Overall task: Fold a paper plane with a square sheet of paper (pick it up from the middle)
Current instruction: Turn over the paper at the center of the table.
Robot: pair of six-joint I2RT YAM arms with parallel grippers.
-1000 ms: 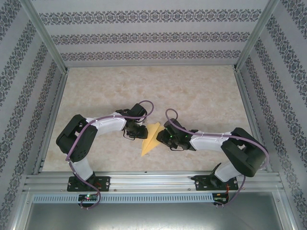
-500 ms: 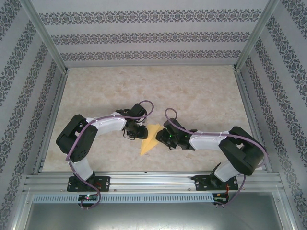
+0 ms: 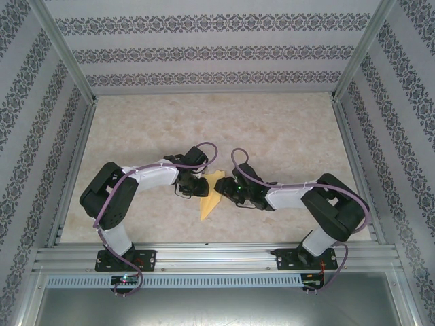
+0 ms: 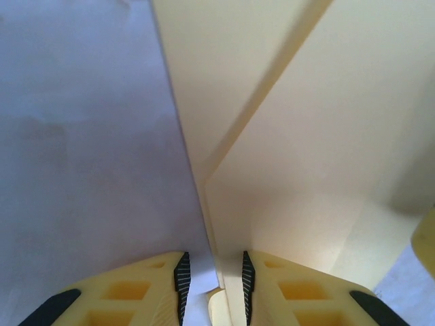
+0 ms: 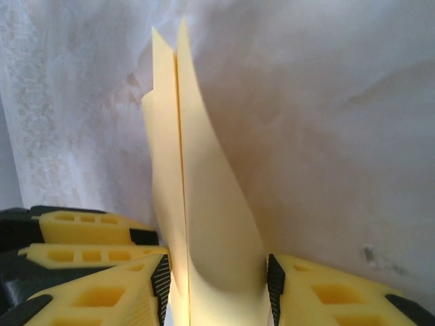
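No readable writing. Left gripper (image 4: 212, 288) part open over paper plane (image 4: 299, 156); right gripper (image 5: 217, 288) parted around it.

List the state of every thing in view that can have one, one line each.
paper plane: partly folded, creased, on the table between both arms.
left tool: fingers part open, an edge of the paper plane between them.
right tool: fingers apart, the paper plane's upright folded layers standing between them; grip unclear.
table: flat, marbled top.

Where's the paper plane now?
In the top view, the paper plane lies mid-table, between the left gripper and right gripper.
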